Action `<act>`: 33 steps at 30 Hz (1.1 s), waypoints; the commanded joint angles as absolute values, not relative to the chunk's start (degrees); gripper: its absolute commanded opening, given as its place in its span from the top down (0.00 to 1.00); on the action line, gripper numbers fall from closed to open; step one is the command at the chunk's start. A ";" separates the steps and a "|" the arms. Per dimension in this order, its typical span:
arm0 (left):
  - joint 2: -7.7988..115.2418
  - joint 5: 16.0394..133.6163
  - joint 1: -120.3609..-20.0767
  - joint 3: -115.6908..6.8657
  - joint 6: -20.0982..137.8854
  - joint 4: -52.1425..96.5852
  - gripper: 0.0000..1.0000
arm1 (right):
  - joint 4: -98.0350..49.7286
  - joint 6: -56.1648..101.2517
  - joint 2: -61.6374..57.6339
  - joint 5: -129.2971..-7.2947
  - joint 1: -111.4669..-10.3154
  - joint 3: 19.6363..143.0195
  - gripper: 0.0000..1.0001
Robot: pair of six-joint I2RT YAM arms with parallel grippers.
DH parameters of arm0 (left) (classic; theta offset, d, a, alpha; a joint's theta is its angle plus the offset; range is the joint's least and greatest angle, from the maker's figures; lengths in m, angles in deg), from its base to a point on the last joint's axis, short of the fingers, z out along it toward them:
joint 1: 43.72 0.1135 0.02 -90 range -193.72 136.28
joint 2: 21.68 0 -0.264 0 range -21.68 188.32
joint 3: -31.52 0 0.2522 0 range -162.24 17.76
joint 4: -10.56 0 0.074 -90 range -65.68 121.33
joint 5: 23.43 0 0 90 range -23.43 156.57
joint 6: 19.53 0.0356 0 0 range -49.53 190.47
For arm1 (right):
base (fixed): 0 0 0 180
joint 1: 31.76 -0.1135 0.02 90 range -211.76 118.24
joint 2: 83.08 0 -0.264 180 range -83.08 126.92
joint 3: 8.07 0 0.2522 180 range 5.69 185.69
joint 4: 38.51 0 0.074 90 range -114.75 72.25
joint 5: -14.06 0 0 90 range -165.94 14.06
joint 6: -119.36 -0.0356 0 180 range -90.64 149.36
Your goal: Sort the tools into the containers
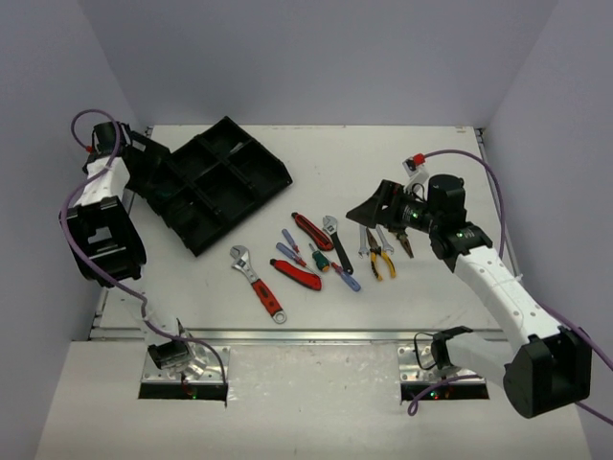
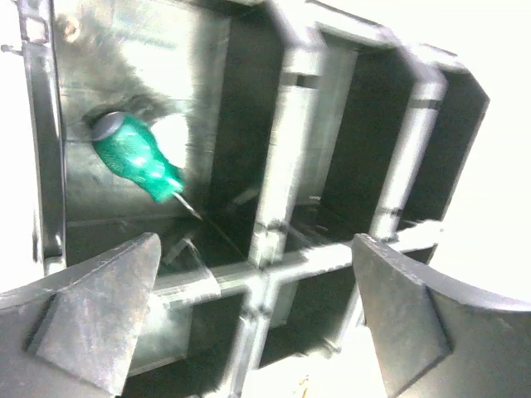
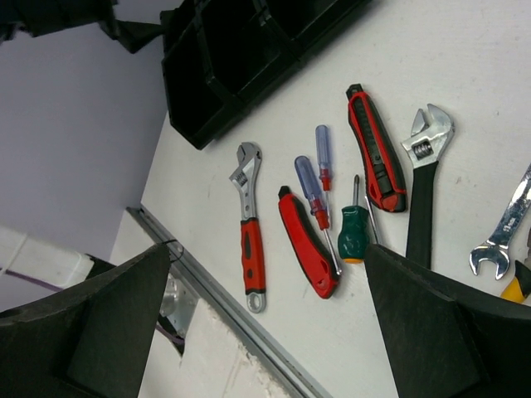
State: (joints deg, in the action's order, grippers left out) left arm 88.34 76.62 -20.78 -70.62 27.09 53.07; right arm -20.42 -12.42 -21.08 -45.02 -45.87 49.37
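Observation:
The black divided tray (image 1: 251, 184) lies at the back left. My left gripper (image 1: 151, 172) hovers open and empty over its left end; in the left wrist view (image 2: 249, 323) a green screwdriver (image 2: 137, 159) lies in one compartment of the tray (image 2: 278, 157). The other tools lie mid-table: a red-handled wrench (image 1: 259, 283), two red knives (image 1: 297, 275) (image 1: 312, 231), a black-handled wrench (image 1: 336, 241), small screwdrivers (image 1: 290, 247), yellow pliers (image 1: 380, 259). My right gripper (image 1: 370, 213) is open and empty above the pliers. The right wrist view (image 3: 265, 332) shows the red wrench (image 3: 249, 228) and a green screwdriver (image 3: 353, 234).
Silver spanners (image 1: 365, 236) lie by the pliers, one showing in the right wrist view (image 3: 502, 228). The table's metal front rail (image 1: 306, 335) runs along the near edge. White walls close in the left, back and right sides.

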 commanded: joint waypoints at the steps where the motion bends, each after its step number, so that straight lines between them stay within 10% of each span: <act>1: 77.46 74.87 -21.04 -73.21 29.04 52.54 0.00 | -20.53 -9.24 -16.73 -47.67 -46.00 53.67 0.01; 10: 45.16 74.75 -32.74 -51.33 35.10 45.35 0.00 | -1.04 6.20 2.54 -73.03 -59.17 71.71 0.04; 19: 19.64 80.10 -35.90 -26.44 44.04 47.03 0.00 | 5.45 9.45 15.03 -83.61 -72.66 74.76 0.40; 33: 16.62 81.08 -36.07 -22.40 47.27 47.34 0.00 | 5.65 8.36 26.75 -82.70 -78.35 77.50 0.58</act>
State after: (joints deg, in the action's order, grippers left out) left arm 16.06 79.32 -36.12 -22.66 45.93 50.12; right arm 7.02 8.47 25.68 -81.06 -77.37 74.88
